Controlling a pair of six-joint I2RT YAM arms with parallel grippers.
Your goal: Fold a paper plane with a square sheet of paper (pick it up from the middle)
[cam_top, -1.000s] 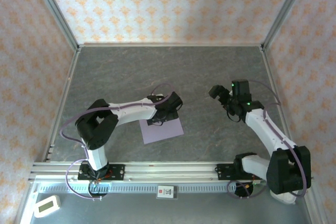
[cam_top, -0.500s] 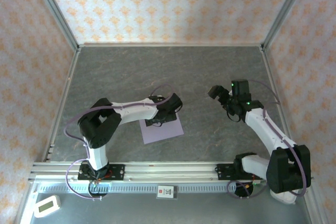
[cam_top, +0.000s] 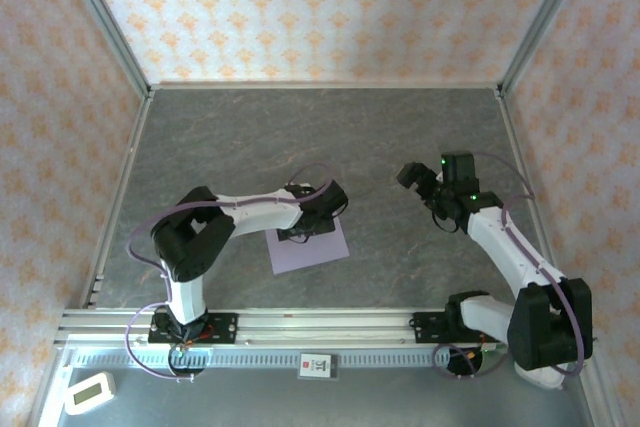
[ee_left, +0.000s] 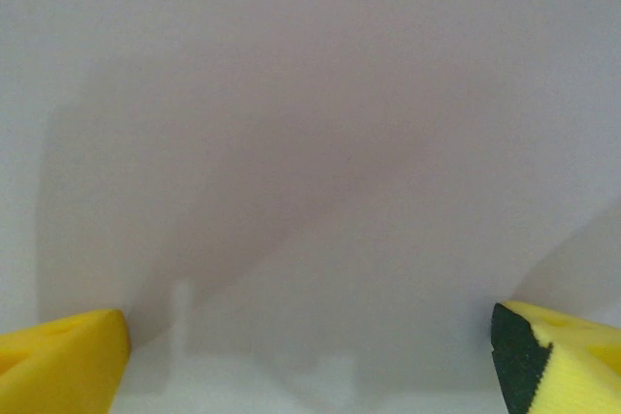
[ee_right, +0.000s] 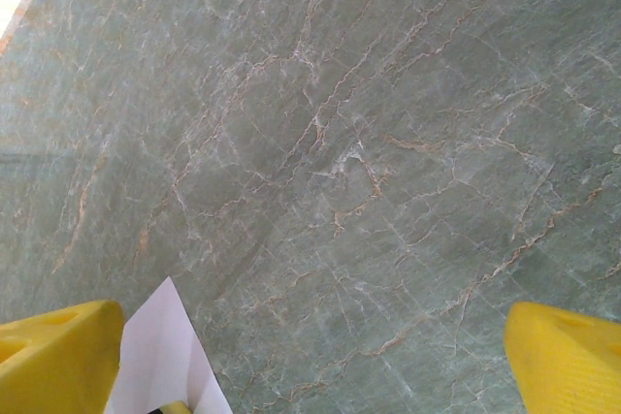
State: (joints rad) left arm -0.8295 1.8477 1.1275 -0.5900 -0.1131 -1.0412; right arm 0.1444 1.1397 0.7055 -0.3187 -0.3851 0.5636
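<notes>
Directly beneath the left pincer [ee_left: 310,375], whose yellow fingertips [ee_left: 58,361] stand wide apart, lies the sheet [ee_left: 310,143], flat and lavender; whether the tips touch it cannot be told. From above, this pincer hangs over the sheet's far part. Well off to its right, the right pincer [ee_right: 310,356] gapes wide too, above the grey marbled tabletop [ee_right: 340,143], with a sheet corner beside one finger.

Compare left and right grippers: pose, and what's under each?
The left gripper is low over the square sheet of paper; the right gripper is over bare table, off the sheet. The left gripper sits close to its surface; the right gripper is raised. Both are open, holding nothing.
</notes>
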